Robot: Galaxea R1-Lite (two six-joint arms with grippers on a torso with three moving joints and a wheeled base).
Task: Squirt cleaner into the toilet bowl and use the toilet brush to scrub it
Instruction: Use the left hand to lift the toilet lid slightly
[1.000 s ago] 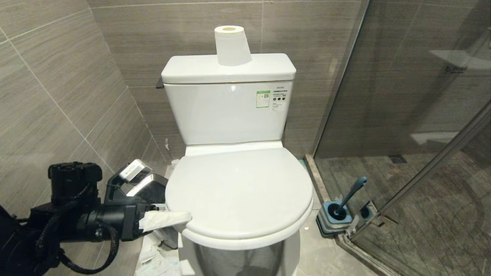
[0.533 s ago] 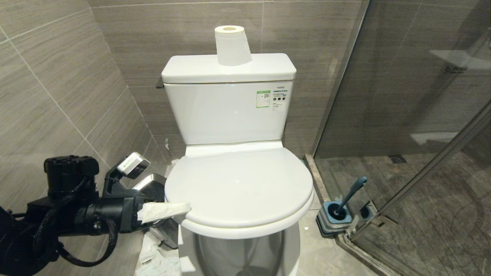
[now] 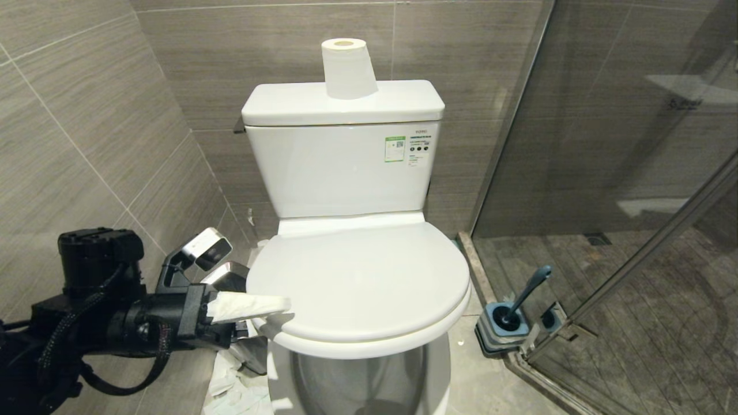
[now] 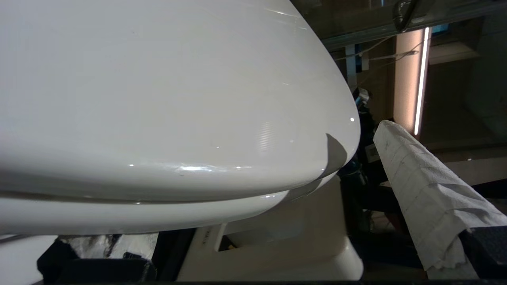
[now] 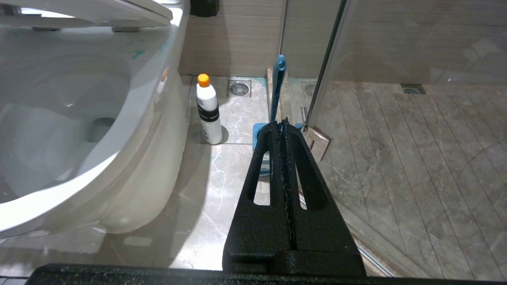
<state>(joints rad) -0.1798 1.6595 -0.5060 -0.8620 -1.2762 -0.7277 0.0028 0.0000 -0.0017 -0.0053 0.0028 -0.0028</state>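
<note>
The toilet bowl (image 3: 357,369) stands in the middle with its white lid (image 3: 357,282) and seat partly raised. My left gripper (image 3: 268,317) is open at the lid's front left edge. One tissue-wrapped finger (image 4: 427,190) lies over the lid's rim and the other finger (image 3: 245,337) sits below it. The toilet brush (image 3: 527,294) stands in its blue holder (image 3: 504,331) on the floor to the right. The cleaner (image 5: 208,111) is a white bottle with an orange cap beside the bowl. My right gripper (image 5: 283,122) hangs low and shut, empty, near the brush handle (image 5: 278,87). Turquoise streaks (image 5: 138,53) mark the bowl under its rim.
A steel-rimmed bin (image 3: 230,274) and crumpled tissue (image 3: 236,386) lie on the floor left of the toilet, by the tiled wall. A paper roll (image 3: 347,69) stands on the tank. A glass shower screen (image 3: 605,173) closes off the right side.
My left gripper has rolled and risen, so its tissue-wrapped finger now lies over the lid's edge. The toilet's front edge shows higher in the picture than a second ago; the tank has not shifted.
</note>
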